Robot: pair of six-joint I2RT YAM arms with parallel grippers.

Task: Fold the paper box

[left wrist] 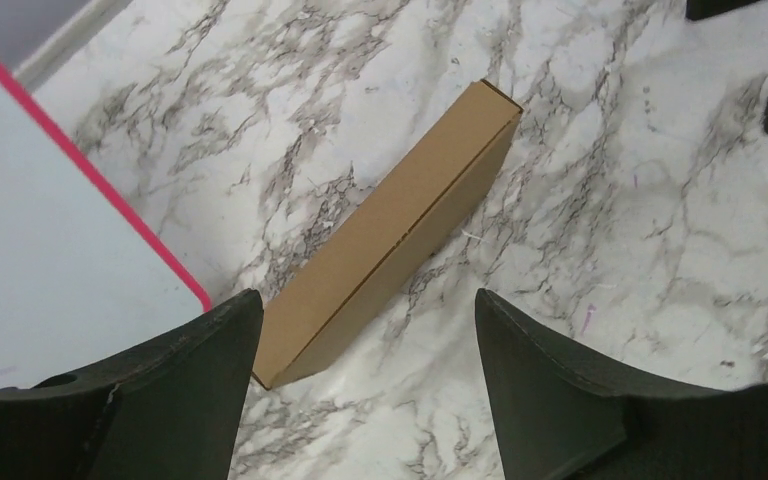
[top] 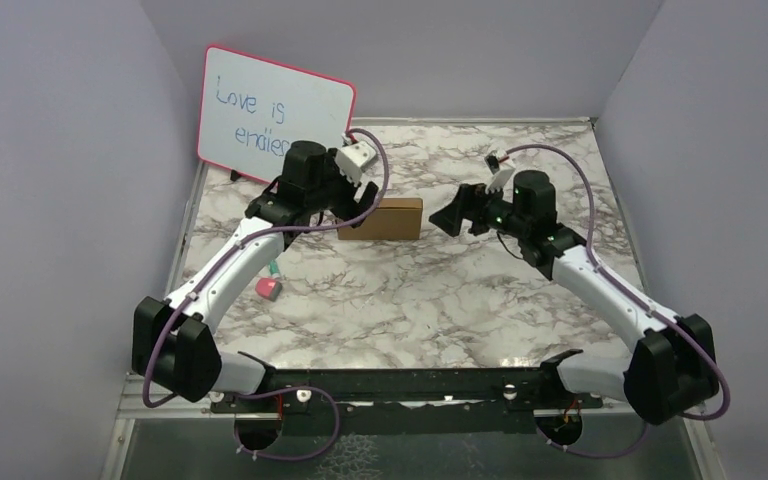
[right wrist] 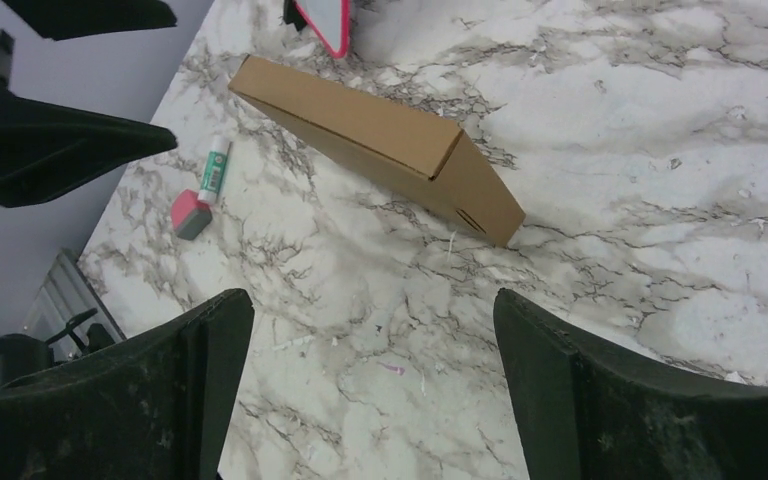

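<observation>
The paper box (top: 387, 218) is a closed, shallow brown cardboard box standing on its long narrow side on the marble table at mid back. It also shows in the left wrist view (left wrist: 390, 232) and in the right wrist view (right wrist: 380, 140). My left gripper (top: 360, 208) is open and empty, hovering just left of the box; in its own view (left wrist: 365, 330) the box's near end lies by the left finger. My right gripper (top: 452, 215) is open and empty, a short way right of the box; its own view (right wrist: 370, 330) shows only bare table between the fingers.
A pink-framed whiteboard (top: 272, 115) leans at the back left, close behind the left gripper. A pink eraser (top: 269, 289) and a small white tube (right wrist: 214, 171) lie on the table (top: 410, 300) left of centre. Lilac walls enclose three sides.
</observation>
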